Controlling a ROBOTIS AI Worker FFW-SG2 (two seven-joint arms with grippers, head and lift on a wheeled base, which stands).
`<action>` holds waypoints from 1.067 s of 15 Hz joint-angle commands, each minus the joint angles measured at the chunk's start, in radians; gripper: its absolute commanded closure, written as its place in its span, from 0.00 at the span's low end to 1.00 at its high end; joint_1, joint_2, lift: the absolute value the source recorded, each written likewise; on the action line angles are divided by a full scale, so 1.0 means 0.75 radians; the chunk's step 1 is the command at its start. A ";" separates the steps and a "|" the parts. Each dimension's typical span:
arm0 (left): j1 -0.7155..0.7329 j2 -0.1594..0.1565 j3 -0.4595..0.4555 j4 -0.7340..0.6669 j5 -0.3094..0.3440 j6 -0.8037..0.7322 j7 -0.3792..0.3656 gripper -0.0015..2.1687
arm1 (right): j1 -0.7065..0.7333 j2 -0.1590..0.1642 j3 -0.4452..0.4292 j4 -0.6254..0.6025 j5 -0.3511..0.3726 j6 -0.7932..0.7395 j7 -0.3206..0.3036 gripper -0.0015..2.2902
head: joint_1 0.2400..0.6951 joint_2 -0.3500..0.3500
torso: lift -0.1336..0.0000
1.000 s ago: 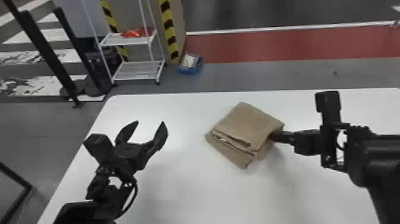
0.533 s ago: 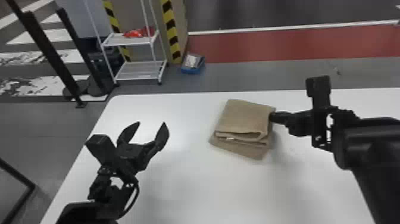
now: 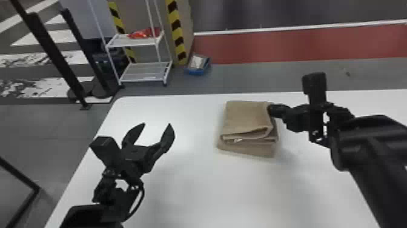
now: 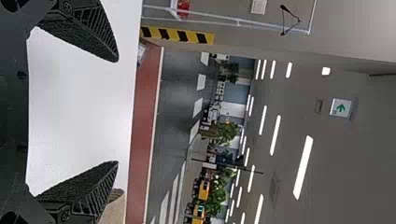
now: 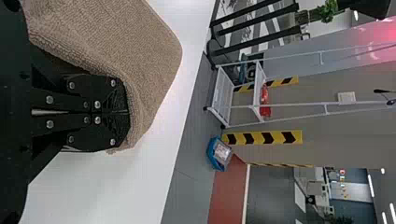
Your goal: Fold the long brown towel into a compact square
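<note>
Brown towel (image 3: 246,118) lies on the white counter (image 3: 187,188), close to its far edge, between the two arms. Folded in several layers into a roughly square stack; layer edges face the near side, where a small white tag (image 3: 238,140) shows. The top layer is slightly short of the bottom one at the near side.

Right claw (image 3: 270,109): closed, fingers together, tips against the towel at its far right corner, cloth curving around them. Cannot tell whether any cloth is pinched.

Left claw (image 3: 157,124): open, fingers wide apart, nothing between them, above the left part of the counter, well apart from the towel.

Beyond the counter, far left: white rack (image 3: 143,71), blue box (image 3: 197,72) on the floor just right of it.
</note>
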 commanded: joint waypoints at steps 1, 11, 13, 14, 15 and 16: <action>0.001 0.000 0.000 -0.003 0.000 0.002 0.000 0.05 | -0.016 0.001 0.027 0.051 -0.014 -0.070 0.007 0.90 | 1.00 0.77 | 0.07; -0.008 0.002 -0.008 0.009 0.000 0.002 0.000 0.05 | 0.551 0.001 0.150 -0.867 0.129 0.085 -0.136 0.90 | 1.00 0.78 | 0.07; 0.003 0.004 0.004 0.007 0.002 -0.002 -0.002 0.05 | 0.545 0.001 0.201 -0.838 0.190 0.143 -0.138 0.90 | 1.00 0.82 | 0.07; 0.005 0.004 0.006 0.009 0.004 -0.006 -0.004 0.05 | 0.524 0.001 0.203 -0.777 0.197 0.143 -0.140 0.90 | 1.00 0.86 | 0.07; 0.005 0.004 0.008 0.015 0.006 -0.006 -0.008 0.05 | 0.490 0.001 0.199 -0.701 0.199 0.155 -0.145 0.90 | 1.00 0.87 | 0.07; 0.005 0.004 0.008 0.019 0.006 -0.014 -0.008 0.05 | 0.455 0.001 0.199 -0.638 0.209 0.167 -0.145 0.90 | 1.00 0.87 | 0.07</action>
